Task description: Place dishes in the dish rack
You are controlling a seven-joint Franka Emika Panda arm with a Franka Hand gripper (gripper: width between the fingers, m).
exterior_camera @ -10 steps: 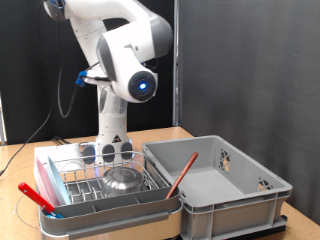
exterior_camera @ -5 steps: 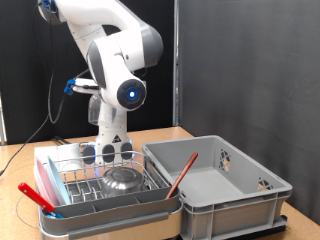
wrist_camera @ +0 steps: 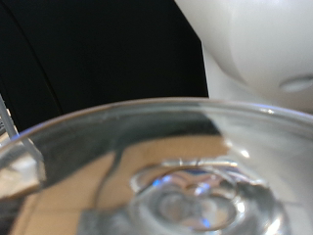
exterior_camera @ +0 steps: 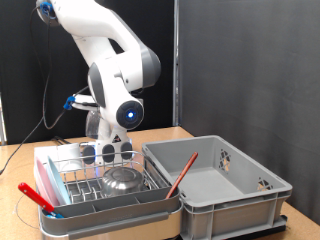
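The dish rack point(exterior_camera: 100, 185), a silver wire rack in a grey tray, stands at the exterior view's bottom left. A shiny steel bowl point(exterior_camera: 122, 180) lies in it. Clear glassware point(exterior_camera: 104, 152) stands at the rack's far side. The arm point(exterior_camera: 120, 85) is folded above and behind the rack. My gripper's hand point(exterior_camera: 74, 101) pokes out to the left of the arm, and its fingers are hidden. In the wrist view a clear glass point(wrist_camera: 176, 186) fills the lower frame very close to the camera, with no fingers showing. A pale blue plate stands at the rack's left end.
A bigger grey plastic crate point(exterior_camera: 250, 190) stands right of the rack, and a red-handled utensil point(exterior_camera: 183, 172) leans in the rack's utensil holder. Another red-handled utensil point(exterior_camera: 34, 195) lies on the tray's left edge. A dark curtain hangs behind the wooden table point(exterior_camera: 160, 135).
The arm has swung down and to the exterior view's left. Its blue-lit joint has dropped closer to the rack. The rack, bowl and crate have not moved.
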